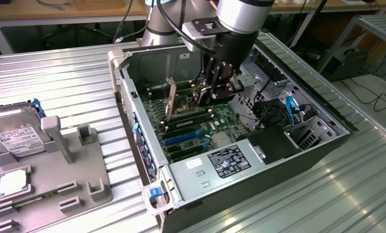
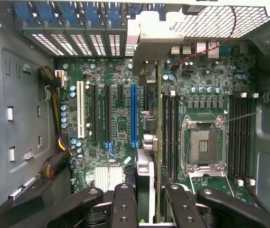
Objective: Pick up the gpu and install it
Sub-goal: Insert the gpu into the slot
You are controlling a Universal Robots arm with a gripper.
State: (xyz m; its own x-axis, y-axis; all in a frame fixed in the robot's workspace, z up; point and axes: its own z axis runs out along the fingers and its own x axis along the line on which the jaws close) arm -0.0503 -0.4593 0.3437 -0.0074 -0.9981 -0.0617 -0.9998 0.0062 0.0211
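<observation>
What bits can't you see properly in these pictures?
Graphics card: wrist view sees it edge-on, so its fan side is hidden.
Its bottom edge: wrist view, the card itself covers it.
Hard drive: cut off at the exterior view's left edge.

Robotics lab / test workshop, not a home or office. Evidence: industrial robot arm (image 1: pixel 241 14) mounted at the far edge of a ribbed metal tabletop (image 1: pixel 70 82), its gripper (image 1: pixel 214 97) clamped on a gpu (image 2: pixel 144 171) inside an open PC case (image 1: pixel 245 189) lying on its side, motherboard (image 2: pixel 120 118) exposed. Grey parts fixture (image 1: pixel 63 170) near the tabletop corner at the exterior view's left, w/ hard drive (image 1: pixel 15 131) & processor chip (image 1: pixel 12 180). Behind: wooden benches (image 1: pixel 63 9), loose floor cables (image 1: pixel 367 94), metal rack (image 1: pixel 380 24).
</observation>
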